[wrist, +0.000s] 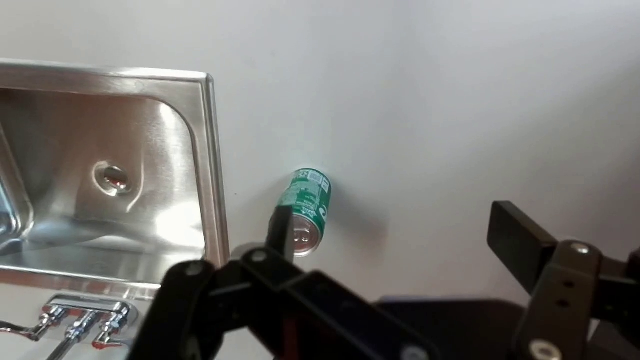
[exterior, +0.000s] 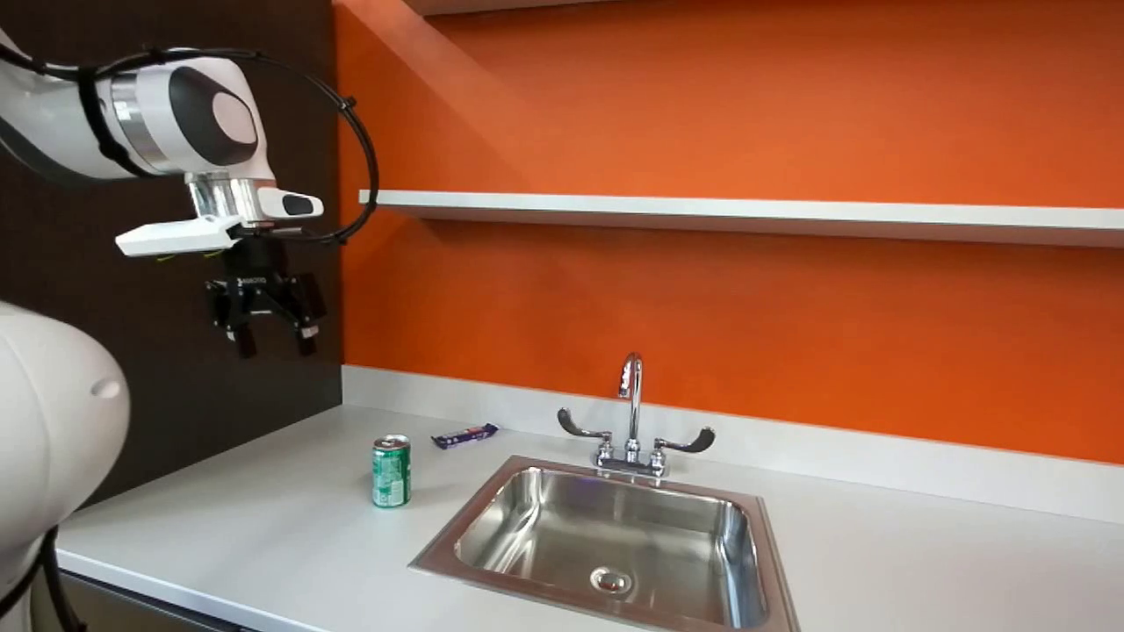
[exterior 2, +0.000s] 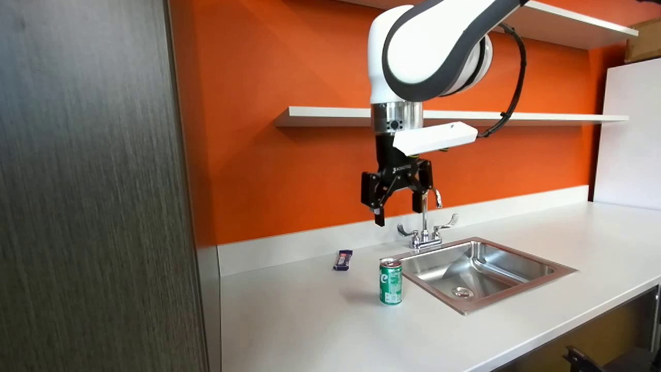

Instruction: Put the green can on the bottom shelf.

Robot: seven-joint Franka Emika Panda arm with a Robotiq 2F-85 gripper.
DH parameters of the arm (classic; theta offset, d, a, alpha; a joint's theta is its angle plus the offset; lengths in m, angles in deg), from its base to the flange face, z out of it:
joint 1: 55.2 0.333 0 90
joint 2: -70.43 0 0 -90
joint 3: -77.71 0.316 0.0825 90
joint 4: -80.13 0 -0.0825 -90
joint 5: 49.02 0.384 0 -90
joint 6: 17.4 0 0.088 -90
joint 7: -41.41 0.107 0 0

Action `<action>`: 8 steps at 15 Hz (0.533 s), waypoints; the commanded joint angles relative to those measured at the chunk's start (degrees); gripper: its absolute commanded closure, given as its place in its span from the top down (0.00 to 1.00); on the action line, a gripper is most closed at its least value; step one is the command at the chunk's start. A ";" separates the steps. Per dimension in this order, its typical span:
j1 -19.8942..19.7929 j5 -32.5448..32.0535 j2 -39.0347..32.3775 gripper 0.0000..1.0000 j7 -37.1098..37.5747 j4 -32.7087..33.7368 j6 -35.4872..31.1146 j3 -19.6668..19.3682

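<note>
The green can stands upright on the white counter, left of the sink; it also stands there in an exterior view. In the wrist view the can is partly covered by the left finger. My gripper is open and empty, well above the counter and apart from the can; it shows in an exterior view and in the wrist view with its fingers wide apart. The lower white shelf runs along the orange wall; it also shows in an exterior view, partly behind the arm.
A metal sink with a tall faucet is set into the counter. A purple-wrapped bar lies near the back wall. A higher shelf is above. A dark panel closes off one side.
</note>
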 commanded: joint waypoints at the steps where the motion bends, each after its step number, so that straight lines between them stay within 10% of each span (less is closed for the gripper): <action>1: 0.09 0.49 -0.58 1.00 0.62 -3.70 -4.35 -2.36; 8: -1.25 -0.84 -6.19 1.00 -0.07 -6.73 -13.51 -5.02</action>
